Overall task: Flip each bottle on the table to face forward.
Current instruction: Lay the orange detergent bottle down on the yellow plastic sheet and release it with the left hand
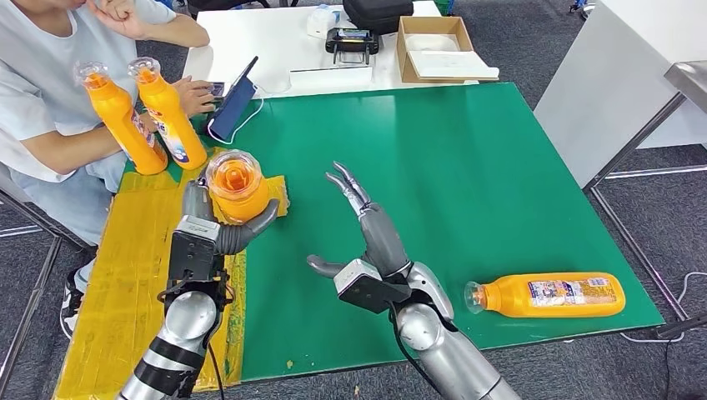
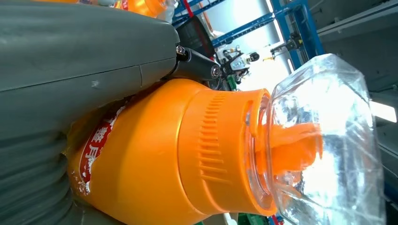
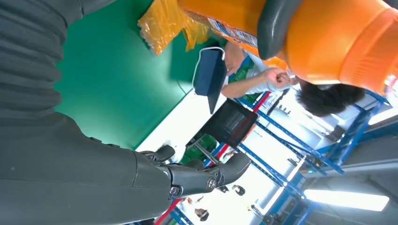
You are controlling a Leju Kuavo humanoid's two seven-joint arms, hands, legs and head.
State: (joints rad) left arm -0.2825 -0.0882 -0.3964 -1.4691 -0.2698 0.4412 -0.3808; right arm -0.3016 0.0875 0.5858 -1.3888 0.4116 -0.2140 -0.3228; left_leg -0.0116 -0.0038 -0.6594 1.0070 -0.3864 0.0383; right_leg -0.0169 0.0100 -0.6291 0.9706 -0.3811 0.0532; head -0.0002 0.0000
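My left hand (image 1: pixel 218 229) is clamped around an orange bottle (image 1: pixel 236 185) held upright over the yellow-taped edge of the tabletop (image 1: pixel 467 175); my right hand (image 1: pixel 367 242) hangs empty, fingers apart. The smooth plastic could slip and twist as I turn it. Another bottle (image 1: pixel 546 295) lies near the green mat's corner; blue racking stands behind.

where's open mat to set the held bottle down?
Widest bare green mat lies between the right hand, the lying bottle and the white table. Crowded: the yellow strip's far end, where two upright bottles and a person's arm sit beside the left hand and its held bottle.
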